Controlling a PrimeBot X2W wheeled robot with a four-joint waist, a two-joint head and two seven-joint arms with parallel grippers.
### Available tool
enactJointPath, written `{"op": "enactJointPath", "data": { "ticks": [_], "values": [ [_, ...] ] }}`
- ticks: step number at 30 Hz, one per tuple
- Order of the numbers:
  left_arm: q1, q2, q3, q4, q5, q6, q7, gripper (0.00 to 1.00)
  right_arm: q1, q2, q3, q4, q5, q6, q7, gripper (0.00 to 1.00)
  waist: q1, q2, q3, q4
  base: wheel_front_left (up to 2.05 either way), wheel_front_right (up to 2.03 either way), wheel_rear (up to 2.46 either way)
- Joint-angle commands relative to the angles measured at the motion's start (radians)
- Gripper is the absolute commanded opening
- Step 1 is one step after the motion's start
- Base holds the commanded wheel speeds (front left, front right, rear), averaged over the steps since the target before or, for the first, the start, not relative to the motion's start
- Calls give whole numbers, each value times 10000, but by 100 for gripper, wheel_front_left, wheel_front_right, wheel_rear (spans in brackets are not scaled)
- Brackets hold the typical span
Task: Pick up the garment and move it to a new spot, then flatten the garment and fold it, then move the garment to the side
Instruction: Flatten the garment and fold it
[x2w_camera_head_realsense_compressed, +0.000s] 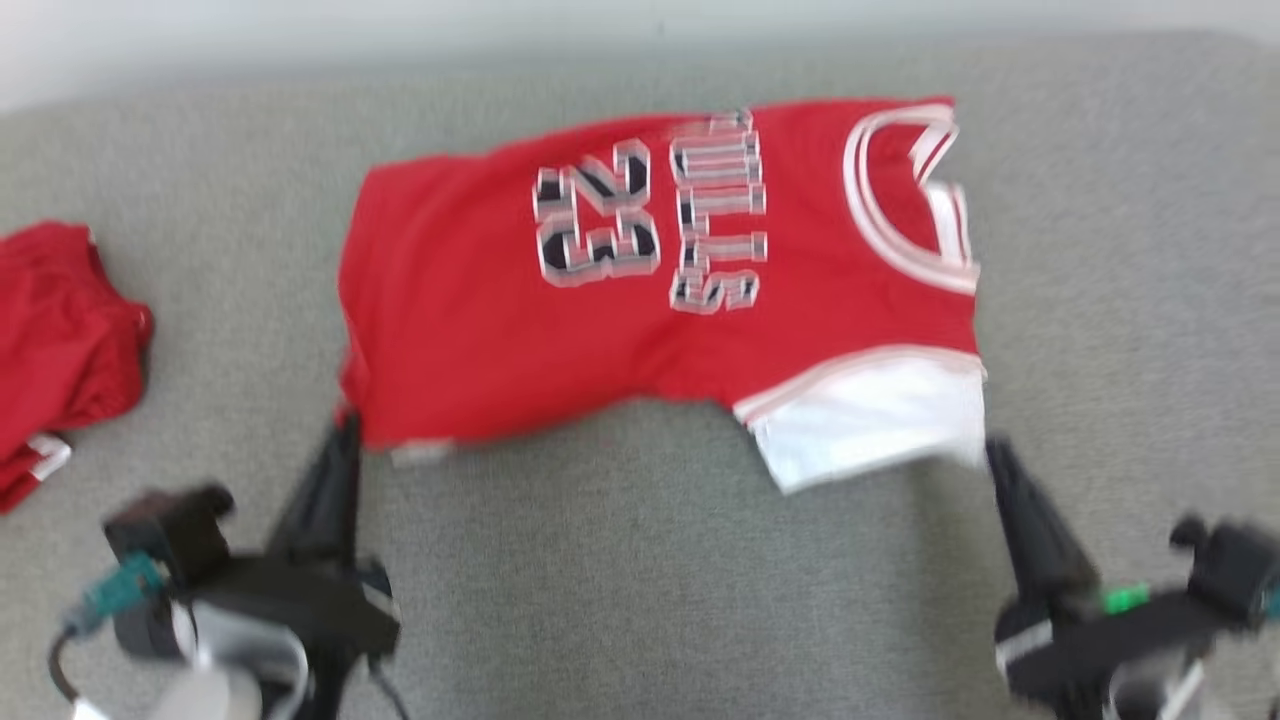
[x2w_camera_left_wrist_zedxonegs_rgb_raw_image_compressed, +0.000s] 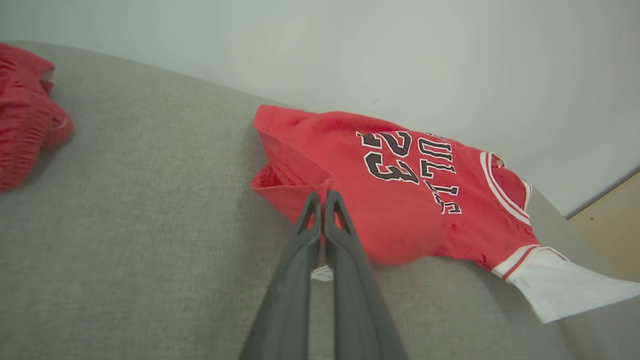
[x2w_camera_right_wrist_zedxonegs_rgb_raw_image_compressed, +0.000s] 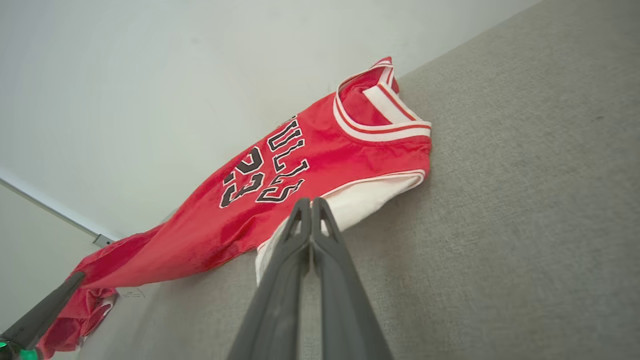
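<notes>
Grey cushion (x2w_camera_head_realsense_compressed: 640, 580): under everything.
Red jersey (x2w_camera_head_realsense_compressed: 480, 330): held up over mid-cushion, collar twd R.
2nd red garment (x2w_camera_head_realsense_compressed: 60, 330): sitting far L, well apart.
L gripper (x2w_camera_head_realsense_compressed: 345, 425), R gripper (x2w_camera_head_realsense_compressed: 995, 455): fingers pressing together at jersey's near edge; holding cloth up.
White tag (x2w_camera_left_wrist_zedxonegs_rgb_raw_image_compressed: 322, 273): peeking between L fingers, L wrist view.

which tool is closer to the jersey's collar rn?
Right. The right tool grips the jersey by its white sleeve, next to the collar; the left tool grips the hem corner at the opposite end.
</notes>
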Motion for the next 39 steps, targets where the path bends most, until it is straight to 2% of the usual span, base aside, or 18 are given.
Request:
{"op": "enactJointPath", "data": {
  "ticks": [1, 8, 13, 19, 24, 29, 35, 39],
  "values": [
    [547, 196, -78, -361, -164, 137, 376, 0, 630, 184, -202, -409, -241, -2, 347, 0, 3, 2, -752, -178, 0, 0, 0],
    [2669, 705, -172, -2271, -493, 1080, 1862, 0, 3105, 608, -738, -2132, -843, 0, 1929, 0, 3, 2, -1553, -276, 0, 0, 0],
    [4122, 1104, -25, -3546, -784, 1768, 2617, 0, 4600, 614, -1035, -3033, -585, 0, 2921, 0, 3, 2, -1882, -386, 0, 0, 0],
    [5574, 1668, 164, -4688, -1088, 2321, 3444, 0, 5977, 618, -1569, -4181, -687, 0, 4230, 0, 3, 2, -2141, -512, 0, 0, 0],
    [6198, 2026, 164, -5400, -1222, 2546, 3958, 0, 6593, 617, -1803, -4987, -696, 0, 5066, 0, 3, 2, -2171, -592, 0, 0, 0],
    [6235, 2206, 152, -5730, -1231, 2618, 4234, 0, 6540, 619, -1938, -5387, -751, 0, 5298, 0, 3, 2, -2119, -616, 0, 0, 0],
    [5521, 2107, 286, -5666, -1191, 2570, 4178, 0, 5585, 618, -1975, -5409, -1133, 0, 5194, 0, 3, 2, -2065, -588, 0, 0, 0],
    [4637, 1889, 412, -5276, -1204, 2444, 4000, 0, 4370, 618, -1804, -5076, -1538, 0, 4974, 0, 3, 2, -1939, -543, 0, 0, 0]
  ]
}}
